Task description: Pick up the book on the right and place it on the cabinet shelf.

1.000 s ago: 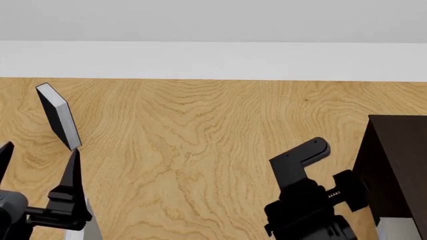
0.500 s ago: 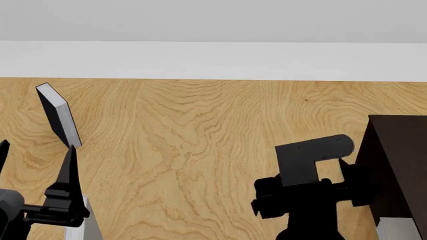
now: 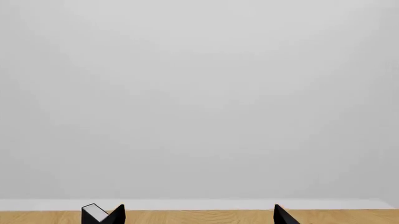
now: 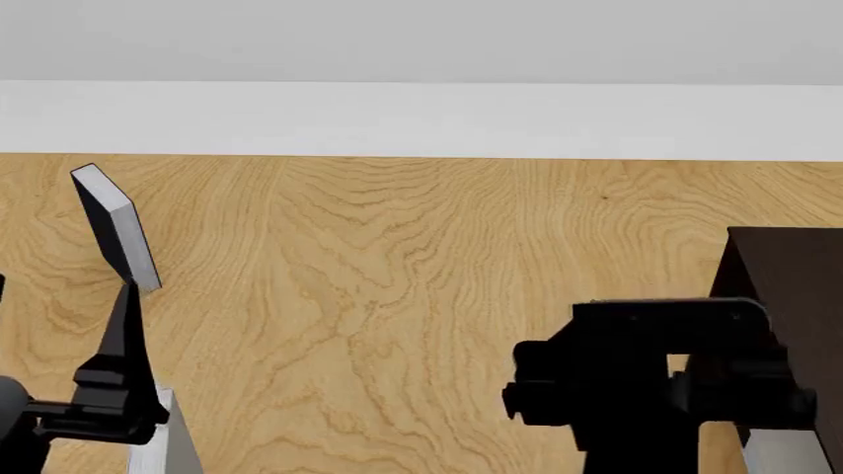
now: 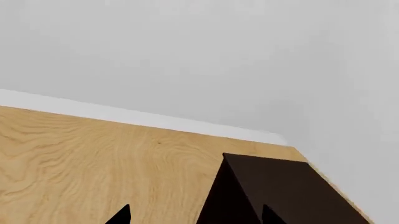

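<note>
Both pairs gape empty: left fingers [image 3: 116, 214], right fingers [image 5: 122, 216] near the cabinet [image 5: 283, 186]. Seemingly the book [image 4: 788, 452], barely visible, lies at the cabinet's base; a slimmer book [image 4: 114, 232] leans far left.

Head camera looks down over the wooden floor [image 4: 395, 296]; both wrist cameras face the wall [image 3: 199, 93].

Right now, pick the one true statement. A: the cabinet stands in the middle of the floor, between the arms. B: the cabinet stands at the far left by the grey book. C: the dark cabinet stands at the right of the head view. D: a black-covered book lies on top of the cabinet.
C: the dark cabinet shows at the right edge of the head view, behind the right arm, while the tilted grey book is at the far left.
</note>
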